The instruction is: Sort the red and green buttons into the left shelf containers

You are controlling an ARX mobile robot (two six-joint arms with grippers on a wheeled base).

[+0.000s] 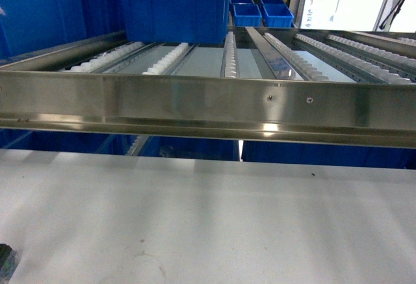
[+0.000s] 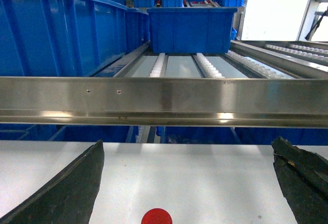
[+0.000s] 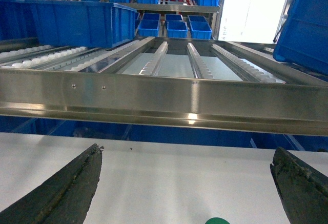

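Step in hand: we judge this to be the approach before the first pick; nothing is lifted yet and both arms hang low over the white table (image 1: 208, 219).
Left gripper (image 2: 187, 183): we see its two dark fingers (image 2: 66, 193) spread wide apart, with nothing between them.
Right gripper (image 3: 187, 188): equally wide open, its fingers (image 3: 61, 193) holding nothing.
Red button (image 2: 156, 217): it lies on the table at the bottom edge of the left wrist view, between the left fingers and apart from both.
Green button (image 3: 217, 220): we see only a sliver of a green cap at the bottom edge of the right wrist view, between the right fingers; it seems to be a button, though too little shows to be sure.
Blue bins (image 2: 51, 29): large deep ones sit on the rollers behind the steel rail (image 2: 164, 101), the nearest at far left, another (image 2: 190, 29) further back.
Head view: neither button shows there; only a dark scrap at the lower left corner, which we cannot identify.
Next move: we think each gripper must sink lower and centre on its cap before closing, then lift clear over the rail toward the left bins.
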